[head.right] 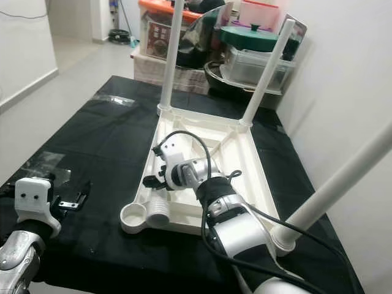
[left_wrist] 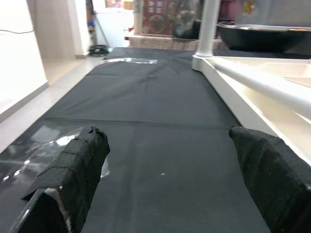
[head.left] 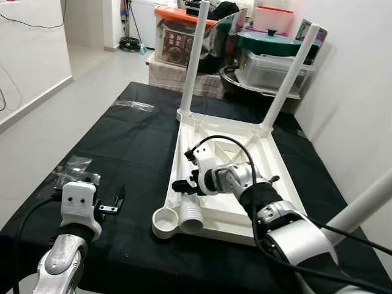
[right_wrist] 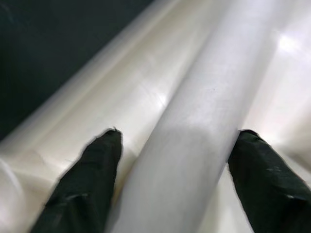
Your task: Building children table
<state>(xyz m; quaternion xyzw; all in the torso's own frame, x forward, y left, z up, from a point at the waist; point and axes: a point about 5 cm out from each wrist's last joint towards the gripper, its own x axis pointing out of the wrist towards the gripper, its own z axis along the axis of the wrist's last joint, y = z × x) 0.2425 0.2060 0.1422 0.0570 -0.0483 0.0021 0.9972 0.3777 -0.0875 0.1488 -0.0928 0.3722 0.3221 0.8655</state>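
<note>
Your right gripper point(head.left: 184, 185) straddles, fingers apart, the loose white plastic table leg point(head.left: 191, 215) lying in the upturned white tabletop point(head.left: 269, 184); your left gripper point(head.left: 113, 202) hovers open over black cloth point(head.left: 122, 141).

The robot's right arm point(head.left: 278, 217) is built of rounded silver shells joined by black collars, with a black cable looping over its white wrist block and more black cables trailing along the forearm. The left arm point(head.left: 61, 257) carries a boxy white wrist housing marked by small dark screw holes, a black cable curving in beside it, above a silver forearm. The left gripper point(left_wrist: 170, 179) and the right gripper point(right_wrist: 175, 170) each have two long fingers wrapped in matte black, cloth-like covering.
</note>
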